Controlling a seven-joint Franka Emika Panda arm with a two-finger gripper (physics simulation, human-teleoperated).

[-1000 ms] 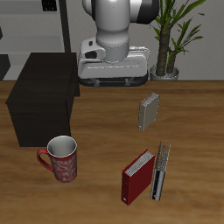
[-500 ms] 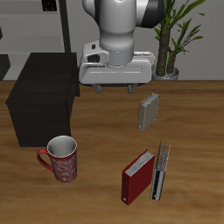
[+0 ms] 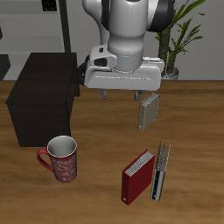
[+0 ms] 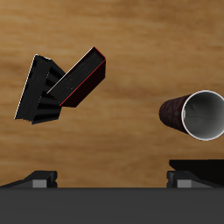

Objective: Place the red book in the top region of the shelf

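Gripper [image 3: 122, 94] hangs open, holding nothing, at 12 o'clock from the red book [image 3: 137, 177]; shelf [image 3: 42, 94] sits at 10 o'clock

Table [image 3: 96, 157]: a wooden top with warm brown grain is seen across both views.
Plant [image 3: 172, 35]: a green leafy plant in a pot is placed at the back of the table.
Rack [image 3: 52, 22]: a thin metal-frame rack is seen behind the table.
Wall [image 3: 17, 17]: a pale grey surface is shown behind.
Light: even, no shadows are cast.
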